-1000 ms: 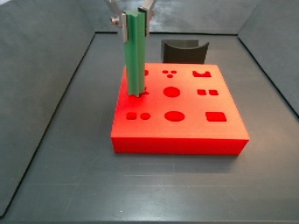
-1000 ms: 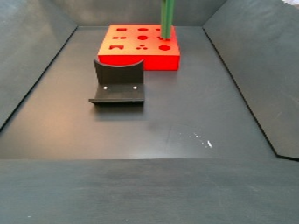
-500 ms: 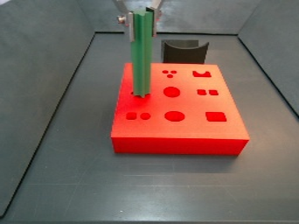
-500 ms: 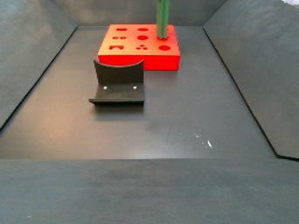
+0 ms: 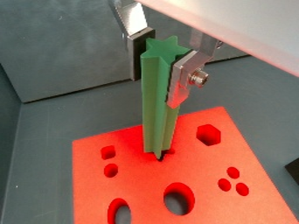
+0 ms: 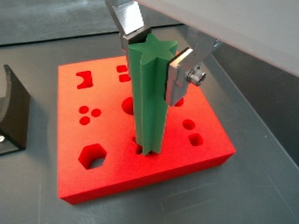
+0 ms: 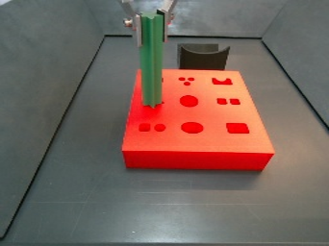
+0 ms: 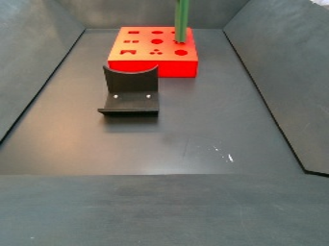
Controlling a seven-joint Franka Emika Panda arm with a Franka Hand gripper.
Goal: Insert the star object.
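Note:
The star object is a long bright green peg with ridged sides, held upright. My gripper is shut on its upper end; both wrist views show the silver fingers clamped on opposite sides of the star-shaped top. The peg's lower end meets a small hole in the red block near its left edge, also seen in the wrist views. How deep the tip sits cannot be told. In a side view only the peg's lower part shows over the block.
The red block has several other shaped holes, such as a hexagon and round ones. The dark fixture stands behind the block, and in front of it in a side view. Grey bin walls rise on all sides.
The peg and gripper have shifted slightly sideways over the block's left row of holes, right and then a little back. The peg stays upright and gripped.

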